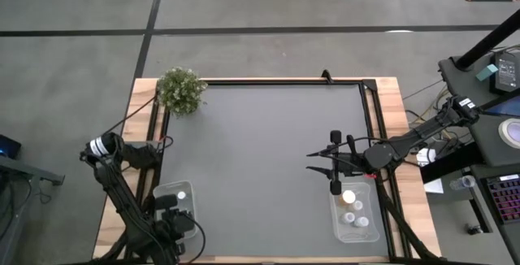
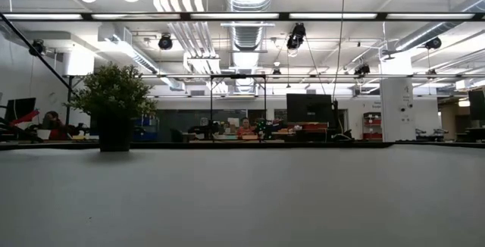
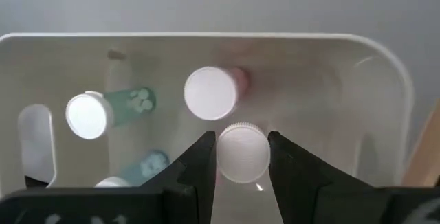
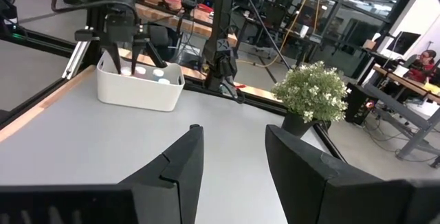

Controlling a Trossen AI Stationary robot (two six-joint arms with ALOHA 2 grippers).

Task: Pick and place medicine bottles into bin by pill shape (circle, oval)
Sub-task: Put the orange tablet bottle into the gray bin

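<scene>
Left claw is down inside the left bin, fingers either side of a white-capped bottle. The cap sits squarely between the fingertips with thin gaps showing on both sides, so I read it as either just let go or about to be pinched; can't tell which. The bottle is upright, long axis pointing straight up toward the wrist camera, directly under the claw and inside the bin wall.

Relative to that bottle, in the same bin: a pink-bodied bottle just beyond it, a greenish one standing upright farther over with round pills visible through the body, and a pale blue one beside the claw finger.

Right claw is released, fingers spread, hovering over the grey surface just at the far end of the right bin, which already holds several bottles.

No bottles visible on the open surface from overhead; only the potted plant at the far left corner. Judgement: sorting is close to finished, the left arm's bottle is the last in play.
</scene>
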